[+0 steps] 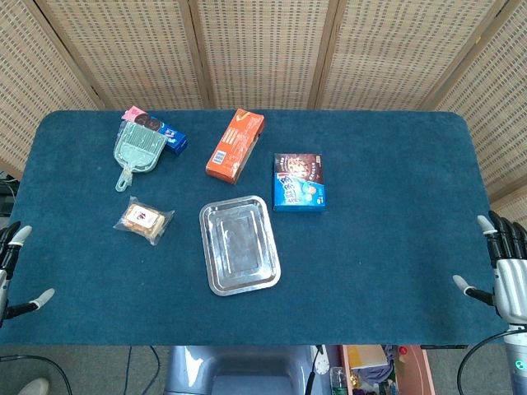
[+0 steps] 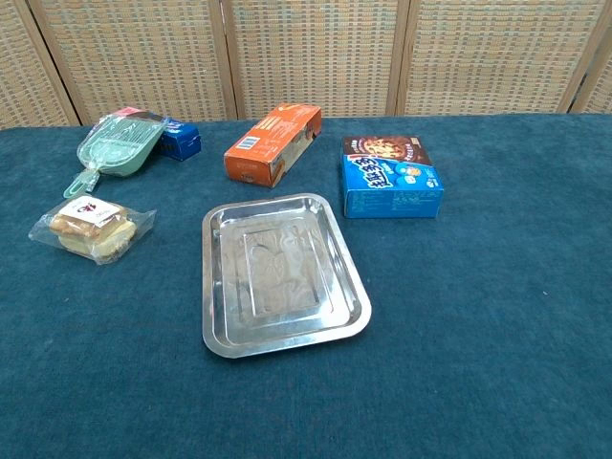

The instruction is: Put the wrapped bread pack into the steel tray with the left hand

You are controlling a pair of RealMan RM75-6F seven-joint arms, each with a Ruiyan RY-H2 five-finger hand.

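Observation:
The wrapped bread pack [image 1: 143, 219] [image 2: 92, 229] lies flat on the blue cloth, left of the steel tray [image 1: 216, 284] [image 2: 359, 304], which holds nothing. My left hand [image 1: 11, 271] shows only at the left edge of the head view, fingers apart and holding nothing, well left of the bread pack. My right hand [image 1: 504, 267] is at the right edge of the head view, fingers spread, far from the tray. Neither hand appears in the chest view.
An orange box [image 1: 235, 144] [image 2: 273, 144] lies behind the tray. A blue cookie box [image 1: 299, 182] [image 2: 391, 176] is to its right. A green dustpan-like scoop [image 1: 138, 152] [image 2: 116, 148] rests at the back left beside a small blue pack [image 1: 174, 137] [image 2: 180, 141].

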